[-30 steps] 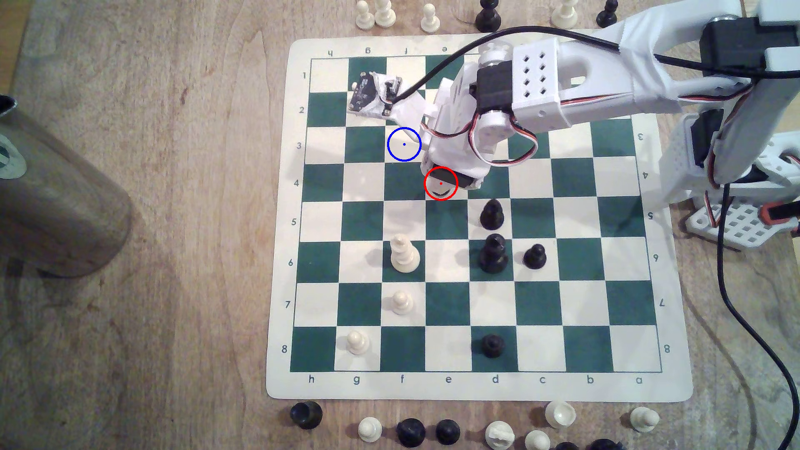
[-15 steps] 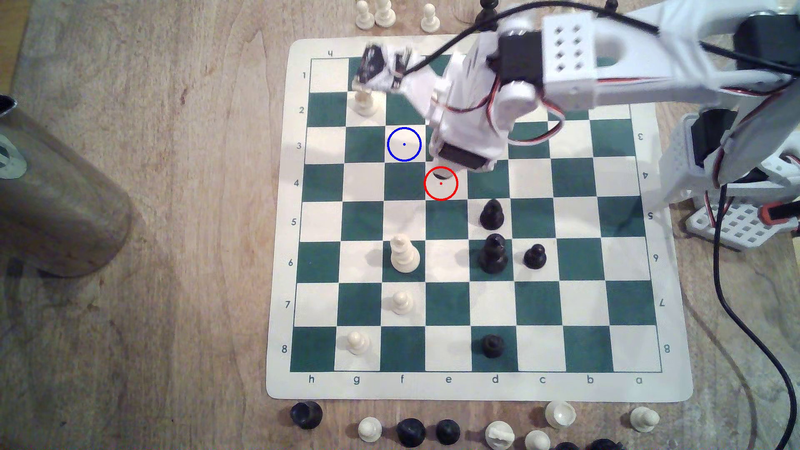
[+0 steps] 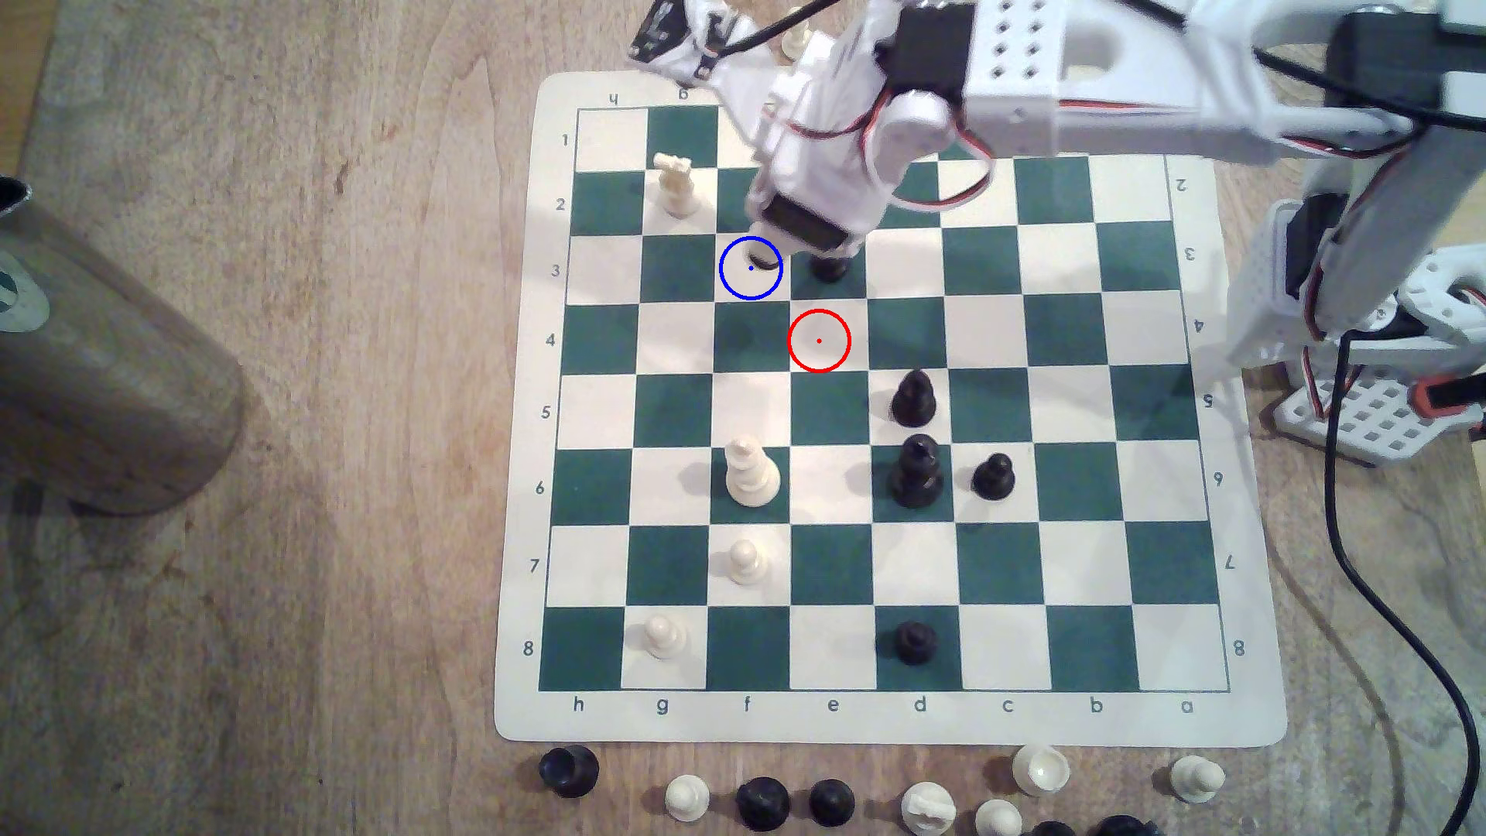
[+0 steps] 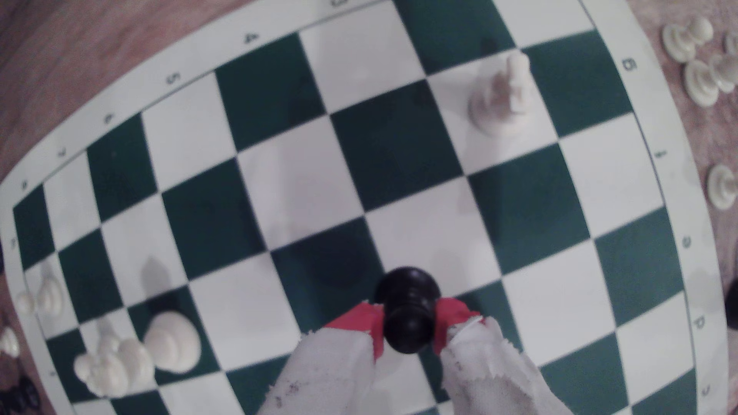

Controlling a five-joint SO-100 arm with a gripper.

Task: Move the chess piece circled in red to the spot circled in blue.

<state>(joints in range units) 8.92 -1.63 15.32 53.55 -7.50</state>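
Between the two red-tipped fingers (image 4: pixel 369 325) sits the black pawn (image 4: pixel 407 309); the wrist view shows it pretty clearly, both tips pinching it around the neck and head, one pad on each side, so the gripper (image 4: pixel 407 325) is clamped on it. The base of the pawn pokes out past the fingertips toward the board, and it looks like it's off the surface, hanging over the spot where a white square and a green square meet; can't say exactly which square is straight under it from that angle.

In the exterior view the gripper (image 3: pixel 784 241) is partly over the blue ring (image 3: pixel 751 268), covering the ring's upper right part; a dark bit inside the ring near the dot is probably the pawn's edge, but the arm hides most of it. Just beyond the fingers on the exterior view's right there's a dark blob on the green square, could be a shadow or another piece, can't tell. The red ring (image 3: pixel 818 341) is bare, one square diagonally away from the blue one.

A white knight (image 3: pixel 675 185) stands near the fingers on the exterior view's left, a row up the chessboard (image 3: pixel 523 402) from the ring; the wrist view shows it too (image 4: pixel 501 99), well clear of the pinch.
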